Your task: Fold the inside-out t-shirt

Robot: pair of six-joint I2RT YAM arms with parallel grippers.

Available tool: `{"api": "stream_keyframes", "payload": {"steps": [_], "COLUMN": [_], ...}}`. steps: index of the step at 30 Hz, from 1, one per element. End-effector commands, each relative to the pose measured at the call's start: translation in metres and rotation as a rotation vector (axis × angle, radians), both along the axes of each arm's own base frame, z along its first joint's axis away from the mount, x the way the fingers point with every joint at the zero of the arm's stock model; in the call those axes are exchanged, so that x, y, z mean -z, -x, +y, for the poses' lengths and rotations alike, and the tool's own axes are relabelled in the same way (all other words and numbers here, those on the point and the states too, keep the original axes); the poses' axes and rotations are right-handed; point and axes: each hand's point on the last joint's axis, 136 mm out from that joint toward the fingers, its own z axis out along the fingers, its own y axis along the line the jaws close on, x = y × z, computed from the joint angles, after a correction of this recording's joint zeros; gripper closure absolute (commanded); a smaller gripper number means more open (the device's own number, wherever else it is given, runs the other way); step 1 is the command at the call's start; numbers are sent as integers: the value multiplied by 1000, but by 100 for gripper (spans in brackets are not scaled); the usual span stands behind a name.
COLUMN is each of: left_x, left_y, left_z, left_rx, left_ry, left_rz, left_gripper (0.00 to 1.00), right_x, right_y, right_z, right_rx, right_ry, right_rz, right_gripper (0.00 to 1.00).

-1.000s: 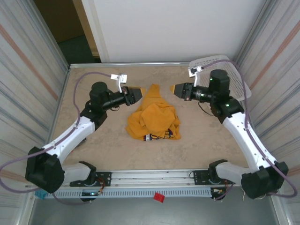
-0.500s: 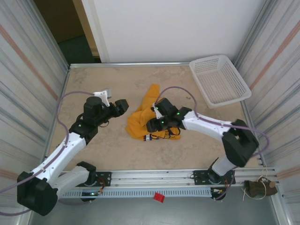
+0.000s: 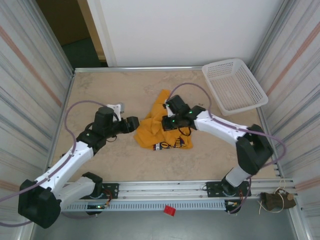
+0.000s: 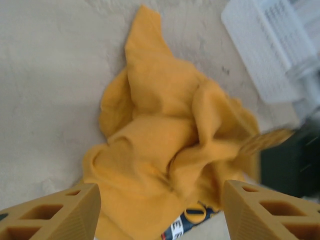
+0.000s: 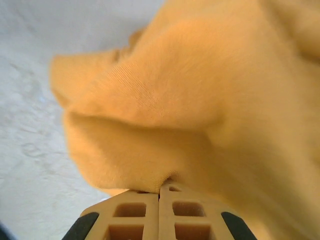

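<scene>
The inside-out t-shirt (image 3: 161, 129) lies crumpled in a mustard heap at the middle of the table, with dark printed lettering (image 3: 172, 145) peeking out at its near edge. My left gripper (image 3: 134, 124) hovers just off the heap's left side. It is open, and its fingers (image 4: 55, 212) are above and left of the t-shirt (image 4: 160, 130) without touching it. My right gripper (image 3: 168, 122) sits on top of the heap. Its jaws are shut, with a fold of the t-shirt (image 5: 200, 100) pinched at the tips of the right gripper (image 5: 160, 189).
A white plastic basket (image 3: 234, 85) stands at the far right corner and shows blurred in the left wrist view as the basket (image 4: 265, 45). Bare beige tabletop (image 3: 100, 90) surrounds the heap. Striped walls close in both sides.
The right gripper went from open over the heap's near side to shut on a fold a little farther back. The left gripper dropped closer to the shirt's left edge.
</scene>
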Motion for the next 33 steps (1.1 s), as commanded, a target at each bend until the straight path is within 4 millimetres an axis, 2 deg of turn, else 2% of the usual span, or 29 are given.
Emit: {"api": "stream_keyframes", "payload": {"steps": [1, 10, 16, 22, 24, 25, 27, 28, 30, 32, 33], "left_x": [20, 27, 37, 31, 36, 38, 39, 37, 21, -6, -26], "left_y": [17, 20, 9, -9, -12, -12, -13, -11, -5, 5, 13], "left_z": [-21, -81, -102, -123, -129, -131, -133, -133, -130, -124, -121], "left_rx": [148, 318, 328, 344, 363, 374, 395, 409, 452, 497, 536], "left_ry": [-71, -118, -163, -147, -149, -150, -158, -151, -93, 20, 115], "left_rz": [-5, -87, -93, -117, -107, -104, -105, -104, -115, -134, -149], "left_gripper": [35, 37, 37, 38, 46, 57, 94, 100, 100, 100, 100], "right_x": [-27, -41, -47, -56, -61, -63, -65, -64, -58, -50, -46], "right_y": [8, 10, 15, 18, 19, 19, 18, 16, 6, -11, -21], "right_z": [-10, -12, -7, -6, -5, -4, -8, -10, -19, -31, -36], "right_rx": [-12, -17, -52, -57, -65, -66, -58, -50, -6, 60, 93], "right_ry": [-84, -210, -243, -270, -289, -294, -297, -296, -296, -301, -304], "right_rz": [1, 34, 40, 34, 32, 27, 20, 18, 23, 31, 35], "right_gripper": [100, 100, 100, 100, 100, 100, 100, 100, 100, 100, 100]}}
